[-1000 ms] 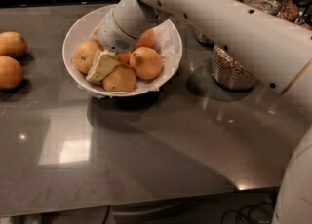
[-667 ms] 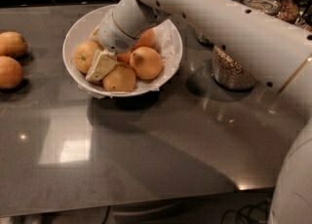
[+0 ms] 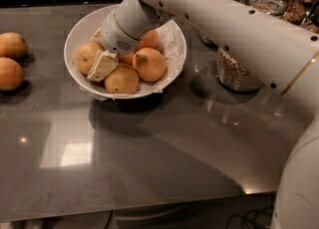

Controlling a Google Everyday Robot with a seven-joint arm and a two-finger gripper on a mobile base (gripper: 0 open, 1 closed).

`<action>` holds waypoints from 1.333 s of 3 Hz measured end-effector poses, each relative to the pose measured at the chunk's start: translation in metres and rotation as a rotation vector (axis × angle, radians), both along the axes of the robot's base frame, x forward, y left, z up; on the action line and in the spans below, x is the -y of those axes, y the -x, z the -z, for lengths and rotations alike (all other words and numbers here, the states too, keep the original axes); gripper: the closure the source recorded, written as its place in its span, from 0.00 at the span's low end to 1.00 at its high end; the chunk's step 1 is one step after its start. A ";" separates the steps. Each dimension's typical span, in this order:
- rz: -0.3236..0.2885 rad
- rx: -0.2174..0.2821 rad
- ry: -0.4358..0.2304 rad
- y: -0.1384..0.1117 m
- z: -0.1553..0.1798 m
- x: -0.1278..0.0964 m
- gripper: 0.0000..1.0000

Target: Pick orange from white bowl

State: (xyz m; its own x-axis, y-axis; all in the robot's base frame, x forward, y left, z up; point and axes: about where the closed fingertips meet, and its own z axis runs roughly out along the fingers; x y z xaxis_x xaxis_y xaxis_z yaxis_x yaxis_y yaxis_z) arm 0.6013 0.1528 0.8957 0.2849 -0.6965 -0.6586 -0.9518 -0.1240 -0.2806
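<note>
Position: the gripper (image 3: 103,66) is down inside the white bowl (image 3: 175,33), at the left of the fruit pile, its pale tip lying between the orange on the left (image 3: 84,57) and another at the front (image 3: 121,80). How far open it is cannot be told from this view, and the left orange is between its closing fingers.

Subject: the orange (image 3: 149,64) sits at the left of the bowl. The gripper's fingers are around it.

Handling, by judgement: firm and fairly weighty for its kind, with a rind that gives a little under pressure. The dull dimpled skin should offer fair friction, but the round form will roll or squirt out of an off-centre pinch.

Recommended hold: across the widest part, from above – the sides toward the neighbours are crowded, so the freer left flank near the bowl's rim is the better entry.

Risk: the liner catching, or neighbouring fruit being nudged.

Also noted: two loose oranges (image 3: 11,58) on the table (image 3: 149,148), and a glass jar (image 3: 234,71) well clear.
</note>
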 end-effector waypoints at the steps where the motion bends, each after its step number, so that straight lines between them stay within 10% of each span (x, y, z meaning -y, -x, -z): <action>1: 0.000 0.000 0.000 0.000 0.000 0.000 1.00; 4: -0.006 0.037 -0.135 0.006 -0.030 0.012 1.00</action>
State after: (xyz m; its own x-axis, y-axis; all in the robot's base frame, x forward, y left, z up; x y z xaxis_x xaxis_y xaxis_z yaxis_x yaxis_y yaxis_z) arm 0.5957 0.1405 0.9256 0.3144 -0.6007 -0.7350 -0.9399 -0.0880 -0.3300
